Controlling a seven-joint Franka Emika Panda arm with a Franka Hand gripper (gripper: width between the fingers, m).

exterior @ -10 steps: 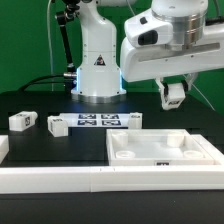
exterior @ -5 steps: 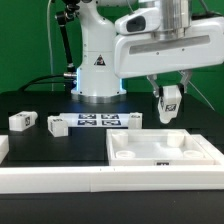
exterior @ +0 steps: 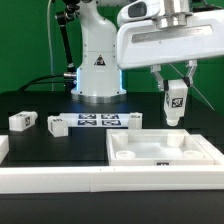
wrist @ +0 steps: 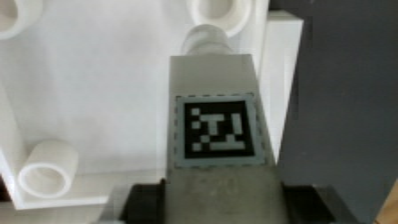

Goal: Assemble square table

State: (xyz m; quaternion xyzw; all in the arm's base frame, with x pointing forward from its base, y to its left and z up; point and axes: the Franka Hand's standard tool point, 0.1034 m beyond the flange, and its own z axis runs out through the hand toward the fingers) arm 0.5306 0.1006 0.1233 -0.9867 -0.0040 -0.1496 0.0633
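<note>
Partway closed, the arm's jaws pinched the upper end of a white leg (exterior: 176, 103), which hung upright, tag outward, clear of the black counter (exterior: 60, 145). Below it, toward six o'clock, the square table top (exterior: 160, 152) lay rim-up at about four o'clock in the exterior view. A second leg (exterior: 133, 121) sat just beyond the top's eleven o'clock corner. The marker board (exterior: 98, 122) lay between that leg and a third leg (exterior: 58, 125), and a fourth leg (exterior: 22, 121) sat farther out toward nine o'clock.
</note>
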